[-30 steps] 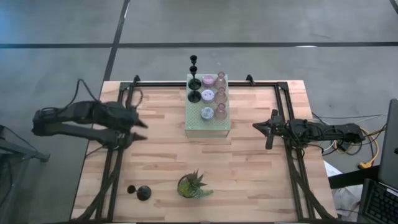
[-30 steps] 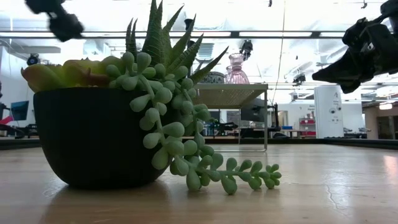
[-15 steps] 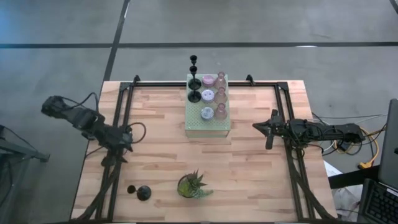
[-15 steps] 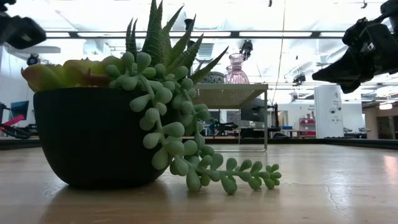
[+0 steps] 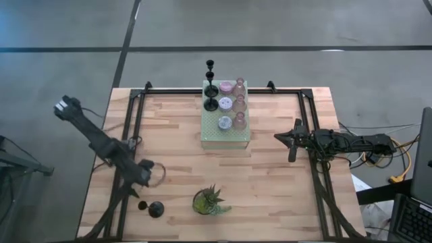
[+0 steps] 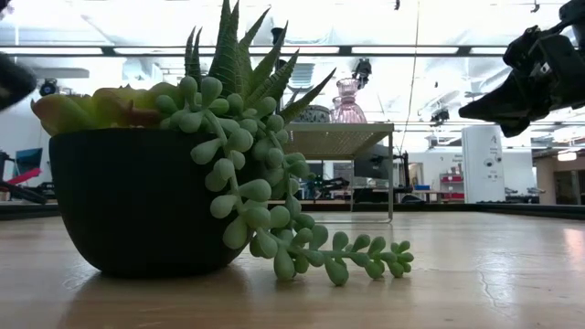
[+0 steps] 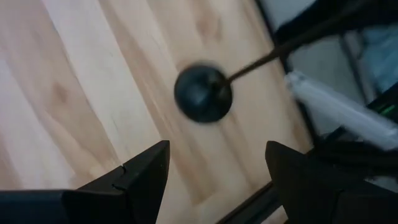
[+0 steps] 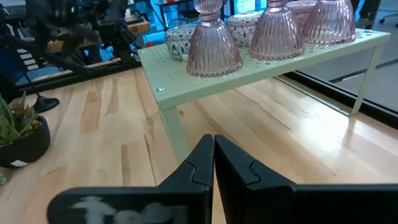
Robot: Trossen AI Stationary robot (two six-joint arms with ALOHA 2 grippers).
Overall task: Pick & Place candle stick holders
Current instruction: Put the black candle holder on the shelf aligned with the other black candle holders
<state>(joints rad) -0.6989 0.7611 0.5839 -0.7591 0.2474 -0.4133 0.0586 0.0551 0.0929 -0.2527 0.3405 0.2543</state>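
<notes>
Holders mostly stand on the green box (image 5: 225, 135) at the surface's (image 5: 270, 182) far middle; one black holder (image 5: 151, 207) stands upright near the front left corner. Just above it hangs the left end effector (image 5: 147, 177), fingers spread apart. Right end effector (image 5: 291, 140) waits beside the box, fingers pressed together.

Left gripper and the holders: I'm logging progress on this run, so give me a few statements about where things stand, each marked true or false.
1. The left gripper is open above the black holder on the table. True.
2. The right gripper holds a pink holder. False: it is shut on nothing, beside the green box.
3. Three pink holders stand on the box. True.
4. The potted plant sits on the box. False: it is on the table, near the front edge.
</notes>
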